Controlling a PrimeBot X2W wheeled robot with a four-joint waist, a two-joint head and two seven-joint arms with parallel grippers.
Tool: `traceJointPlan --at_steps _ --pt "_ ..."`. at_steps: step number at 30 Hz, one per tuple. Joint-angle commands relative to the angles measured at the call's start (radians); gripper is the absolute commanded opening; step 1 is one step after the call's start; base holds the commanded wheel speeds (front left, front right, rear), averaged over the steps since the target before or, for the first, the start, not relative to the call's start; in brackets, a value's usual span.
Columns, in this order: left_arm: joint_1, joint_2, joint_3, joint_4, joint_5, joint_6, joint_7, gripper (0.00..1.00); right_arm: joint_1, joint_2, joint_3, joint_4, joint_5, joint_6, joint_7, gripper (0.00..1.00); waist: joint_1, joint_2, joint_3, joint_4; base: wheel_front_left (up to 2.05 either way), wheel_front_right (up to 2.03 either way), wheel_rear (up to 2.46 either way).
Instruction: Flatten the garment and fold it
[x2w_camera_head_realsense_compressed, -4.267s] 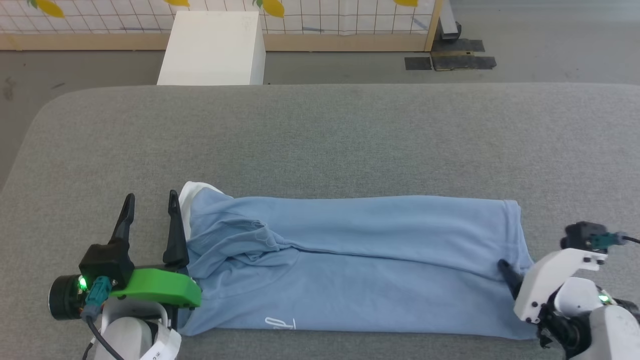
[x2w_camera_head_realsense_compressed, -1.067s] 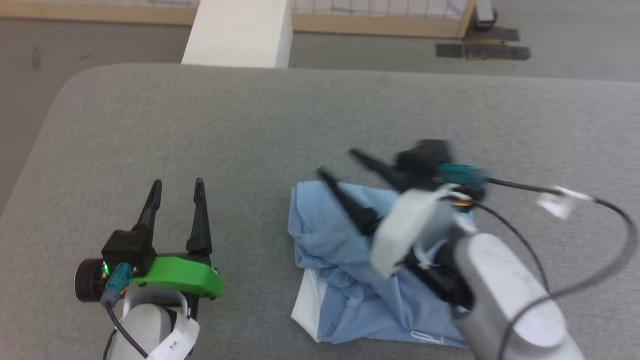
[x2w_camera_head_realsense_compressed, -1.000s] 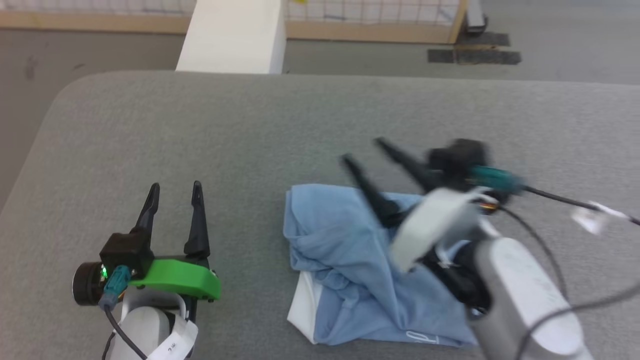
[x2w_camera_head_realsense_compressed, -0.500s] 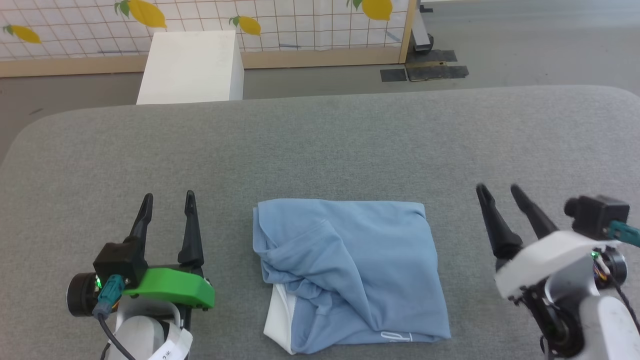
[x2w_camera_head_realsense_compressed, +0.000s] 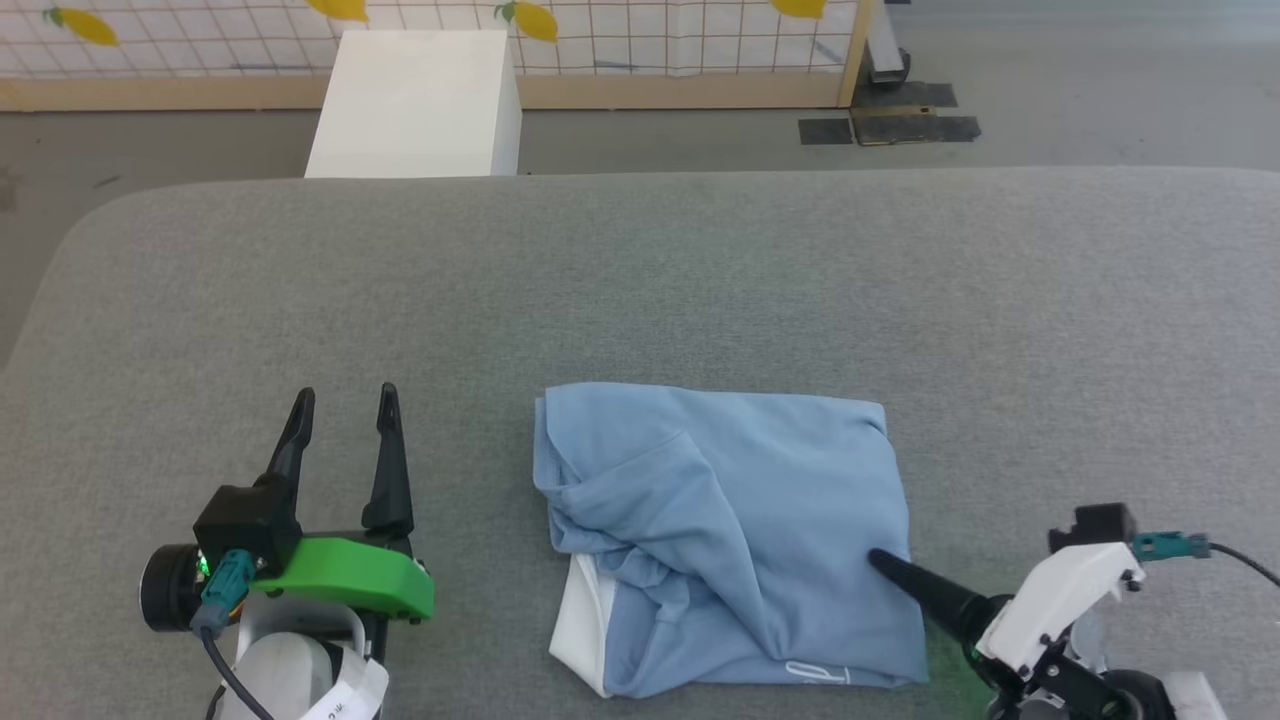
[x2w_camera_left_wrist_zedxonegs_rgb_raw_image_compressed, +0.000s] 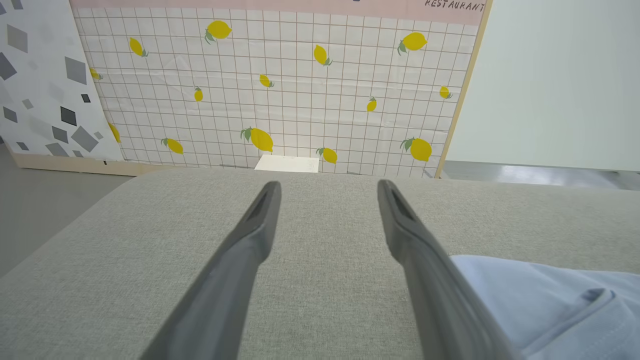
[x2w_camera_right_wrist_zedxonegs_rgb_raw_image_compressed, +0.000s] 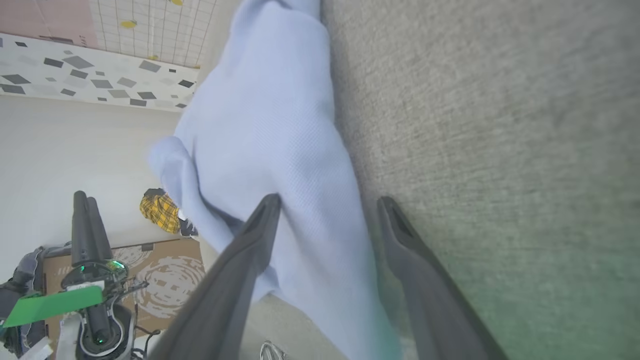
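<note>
Garment: I see the light blue polo shirt (x2w_camera_head_realsense_compressed: 720, 520) folded into a rumpled rectangle on the grey padded table (x2w_camera_head_realsense_compressed: 640, 280), white collar (x2w_camera_head_realsense_compressed: 578, 625) poking out near-left.
Left gripper (x2w_camera_head_realsense_compressed: 345, 395): fingers spread wide, empty, near the shirt's left edge, not touching.
Right gripper (x2w_camera_right_wrist_zedxonegs_rgb_raw_image_compressed: 327, 202): fingers parted, straddling the shirt's right edge.

Beyond the rounded grey fabric surface (x2w_camera_head_realsense_compressed: 640, 270), a white rectangular box (x2w_camera_head_realsense_compressed: 415, 100) stands on smooth grey floor (x2w_camera_head_realsense_compressed: 1100, 100) before a wood-framed, lemon-printed white grid panel (x2w_camera_head_realsense_compressed: 650, 40).
</note>
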Motion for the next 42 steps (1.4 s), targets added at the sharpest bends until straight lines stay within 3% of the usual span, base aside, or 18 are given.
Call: traceJointPlan --at_steps 1,10,12,13,14,19,25,31,36,42 --pt "-0.008 -0.002 -0.002 0.003 -0.001 -0.003 -0.004 1.0 -0.026 0.0 0.01 0.02 0.015 -0.001 0.012 1.0 0.0 0.0 0.009 0.012 0.0 0.0 0.0" --pt "-0.011 -0.002 -0.013 0.004 -0.001 0.003 -0.004 1.0 -0.126 0.0 0.11 0.147 0.042 -0.001 0.034 1.0 0.0 0.0 0.019 0.04 0.0 0.0 0.0" --pt "-0.013 -0.002 -0.018 0.003 -0.001 0.005 -0.004 1.0 -0.147 0.0 0.141 0.163 0.031 -0.001 0.044 0.38 0.0 0.0 0.02 0.046 0.0 0.0 0.0" --pt "-0.014 -0.002 -0.02 0.004 -0.002 0.007 -0.004 1.0 -0.155 0.0 0.154 0.167 0.02 -0.001 0.048 0.13 0.0 0.0 0.021 0.048 0.0 0.0 0.0" --pt "-0.015 -0.002 -0.021 0.004 -0.002 0.008 -0.004 1.0 -0.161 0.0 0.161 0.168 0.007 -0.001 0.051 0.0 0.0 0.0 0.021 0.049 0.0 0.0 0.0" --pt "-0.013 -0.002 -0.011 -0.004 -0.002 0.016 -0.004 1.0 -0.189 -0.018 0.174 0.132 -0.172 -0.001 0.058 0.0 0.0 0.0 0.025 0.031 0.0 0.0 0.0" --pt "-0.005 -0.002 0.003 -0.016 0.002 0.016 -0.004 1.0 -0.287 -0.073 0.247 0.039 -0.378 -0.001 0.111 0.0 0.0 0.0 0.037 -0.05 0.0 0.0 0.0" --pt "-0.033 0.003 0.007 -0.036 0.016 0.013 -0.004 1.0 -0.465 -0.218 0.449 -0.034 -0.614 -0.001 0.144 0.0 0.0 0.0 0.084 -0.169 0.0 0.0 0.0" --pt "-0.07 0.01 -0.006 -0.067 0.04 0.011 -0.004 1.0 -0.61 -0.313 0.554 0.007 -0.713 -0.001 0.127 0.0 0.0 0.0 0.149 -0.286 0.0 0.0 0.0" --pt "-0.129 0.039 -0.031 -0.082 0.069 0.002 -0.004 1.0 -0.721 -0.35 0.525 0.137 -0.799 -0.001 0.028 0.0 0.0 0.0 0.239 -0.4 0.0 0.0 0.0"
